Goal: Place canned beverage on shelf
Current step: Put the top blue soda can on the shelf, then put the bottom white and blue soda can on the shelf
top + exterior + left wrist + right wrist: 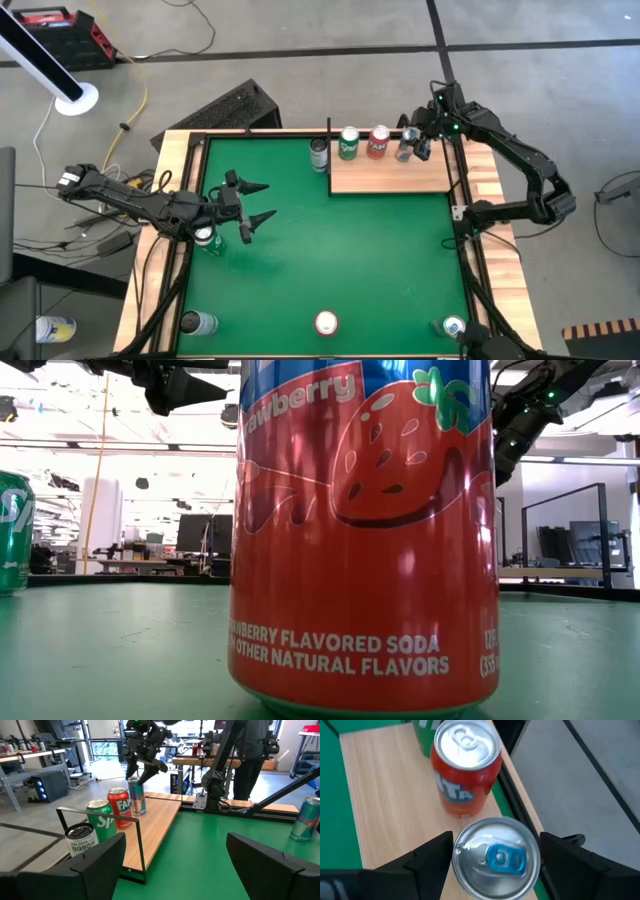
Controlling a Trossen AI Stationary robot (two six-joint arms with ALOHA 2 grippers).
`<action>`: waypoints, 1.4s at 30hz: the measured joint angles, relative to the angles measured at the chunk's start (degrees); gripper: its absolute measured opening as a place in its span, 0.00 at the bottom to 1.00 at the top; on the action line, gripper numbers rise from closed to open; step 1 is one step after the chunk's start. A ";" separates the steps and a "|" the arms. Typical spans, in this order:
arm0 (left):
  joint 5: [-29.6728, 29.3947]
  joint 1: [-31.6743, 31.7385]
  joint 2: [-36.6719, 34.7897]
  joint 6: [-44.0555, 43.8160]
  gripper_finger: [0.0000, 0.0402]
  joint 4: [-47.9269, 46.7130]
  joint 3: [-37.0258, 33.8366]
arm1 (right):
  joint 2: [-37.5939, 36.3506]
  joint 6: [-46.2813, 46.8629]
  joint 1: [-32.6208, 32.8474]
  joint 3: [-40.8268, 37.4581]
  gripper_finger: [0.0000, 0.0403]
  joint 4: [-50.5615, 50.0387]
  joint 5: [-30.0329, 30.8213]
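The shelf is a light wooden panel lying at the table's far right. Three cans stand upright on it in a row: green, red and silver. My right gripper hangs over the silver can, slanting down from the far right. It is open, with one finger close on either side of the can's top. My left gripper waits open above the table's left half, pointing level toward the shelf.
A dark can stands on the green table beside the shelf's left edge, just outside a thin black frame. More cans stand at the left and along the near edge; the middle one fills the low view.
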 joint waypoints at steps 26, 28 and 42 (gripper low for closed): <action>-0.06 0.00 0.00 -0.22 0.83 0.04 0.00 | -7.55 4.42 6.59 4.85 0.80 1.33 2.54; -0.27 0.00 -0.11 -0.81 0.83 -0.02 0.00 | -9.16 5.20 9.21 5.62 0.80 1.20 2.36; -2.37 0.00 2.45 -15.53 0.83 -29.00 11.80 | -13.81 13.67 36.71 6.06 0.79 1.13 -0.68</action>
